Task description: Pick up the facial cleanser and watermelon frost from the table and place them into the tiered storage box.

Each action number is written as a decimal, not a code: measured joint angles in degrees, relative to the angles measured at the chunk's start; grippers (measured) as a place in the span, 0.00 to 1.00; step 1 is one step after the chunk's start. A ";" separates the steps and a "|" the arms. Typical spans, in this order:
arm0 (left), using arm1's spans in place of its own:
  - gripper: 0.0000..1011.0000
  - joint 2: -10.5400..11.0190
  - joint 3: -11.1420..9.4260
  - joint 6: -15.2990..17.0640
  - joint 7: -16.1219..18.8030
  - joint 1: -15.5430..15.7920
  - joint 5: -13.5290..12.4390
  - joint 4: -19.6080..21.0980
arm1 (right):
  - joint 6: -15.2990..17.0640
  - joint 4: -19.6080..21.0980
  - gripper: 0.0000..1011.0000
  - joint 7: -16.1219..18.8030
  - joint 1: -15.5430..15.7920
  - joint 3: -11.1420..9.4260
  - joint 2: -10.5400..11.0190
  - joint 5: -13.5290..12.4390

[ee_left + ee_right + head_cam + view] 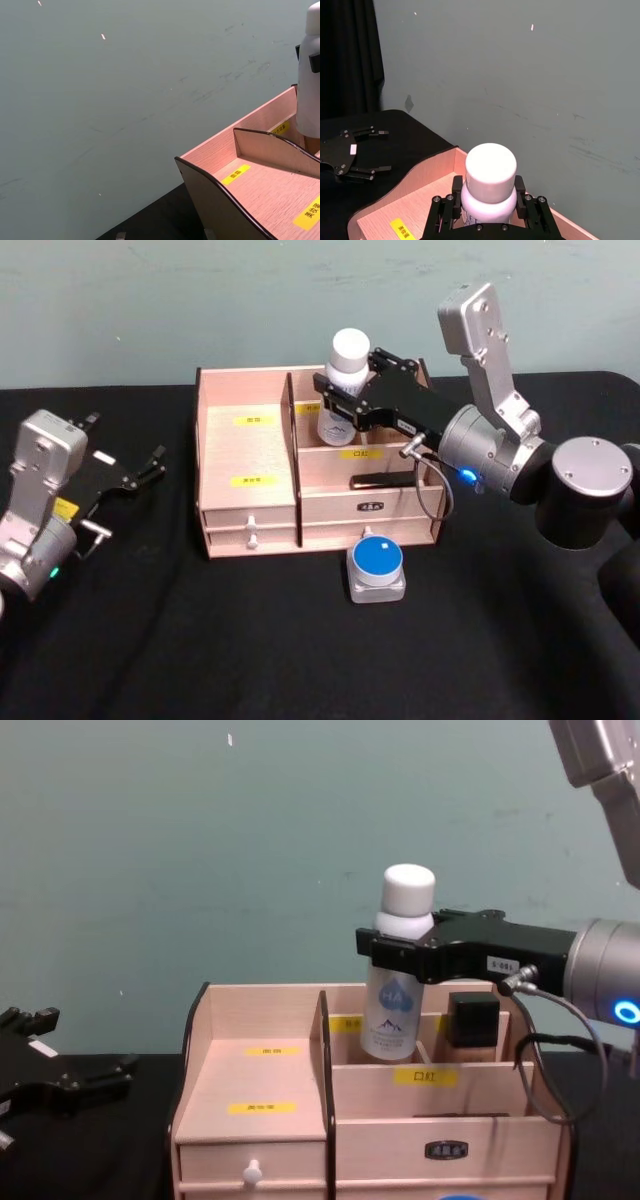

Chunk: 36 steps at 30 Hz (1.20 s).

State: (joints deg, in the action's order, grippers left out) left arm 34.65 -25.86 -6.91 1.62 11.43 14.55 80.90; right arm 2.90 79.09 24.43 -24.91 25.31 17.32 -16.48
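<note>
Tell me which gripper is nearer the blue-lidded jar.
Right. The right gripper, shut on the cleanser, is above the box behind the jar; the left gripper sits left of the box.

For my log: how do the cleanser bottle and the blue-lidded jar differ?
The facial cleanser is tall and slim; the watermelon frost is squat. The right gripper holds the cleanser inside the tiered storage box; the jar stands free on the table before it. Both are upright. The left gripper idles apart.
</note>
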 joint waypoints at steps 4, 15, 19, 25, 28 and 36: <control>1.00 0.00 0.00 0.00 0.00 0.00 0.00 0.00 | -0.01 -0.13 0.60 -0.04 -0.04 -0.04 -0.13 0.12; 1.00 0.00 0.00 0.00 0.00 0.00 0.00 0.00 | -0.25 -1.01 0.60 -0.47 -0.20 -0.17 -0.73 0.62; 1.00 0.00 0.00 0.00 0.00 0.00 0.00 0.00 | -0.26 -1.29 0.60 -0.67 -0.23 -0.25 -0.88 0.78; 1.00 0.00 0.00 0.00 0.00 0.00 0.00 0.00 | -0.26 -1.90 0.60 -0.73 -0.42 -0.40 -1.14 0.92; 1.00 0.00 0.00 0.00 0.00 0.00 0.00 0.00 | -0.26 -2.21 0.60 -0.72 -0.47 -0.43 -1.25 0.95; 1.00 0.00 0.00 0.00 0.00 0.00 0.00 0.00 | -0.35 -3.56 0.60 -0.18 -0.90 -0.40 -1.53 0.93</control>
State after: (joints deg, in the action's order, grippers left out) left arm 34.65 -25.86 -6.91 1.62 11.43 14.55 80.90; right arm 2.54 75.53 24.25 -25.81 24.91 15.80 -15.54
